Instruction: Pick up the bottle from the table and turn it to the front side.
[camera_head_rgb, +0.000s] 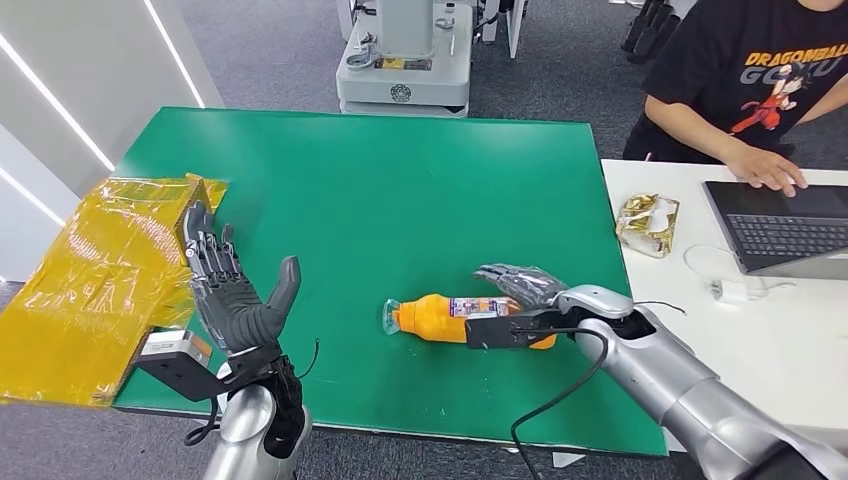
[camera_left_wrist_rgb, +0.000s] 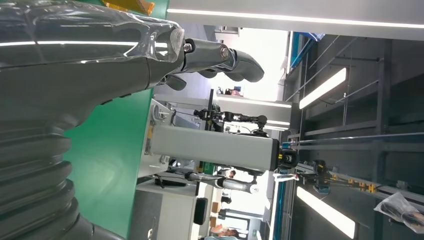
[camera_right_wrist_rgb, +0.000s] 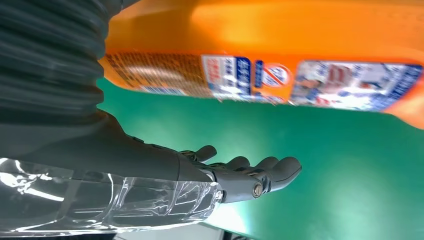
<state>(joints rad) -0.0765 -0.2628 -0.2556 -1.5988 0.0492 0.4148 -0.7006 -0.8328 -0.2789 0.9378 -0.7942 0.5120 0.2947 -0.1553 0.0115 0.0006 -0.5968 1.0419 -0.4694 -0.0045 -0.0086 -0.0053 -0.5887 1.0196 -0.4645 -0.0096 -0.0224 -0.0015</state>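
Orange bottle (camera_head_rgb: 455, 320) lying just beside right hand (camera_head_rgb: 520, 283), fingers apart, ungripped, left hand (camera_head_rgb: 232, 295) raised, fingers spread, empty

the head view looks down from high on the green table (camera_head_rgb: 400, 180). the right wrist view sits close beside the bottle (camera_right_wrist_rgb: 280, 50), sharing that table.

Green bench (camera_head_rgb: 400, 180): carrying an orange bottle (camera_head_rgb: 440, 318) lying on its side near the front edge, clear cap pointing left; also bearing crinkled yellow plastic sheeting (camera_head_rgb: 100, 270) draping over the left edge.
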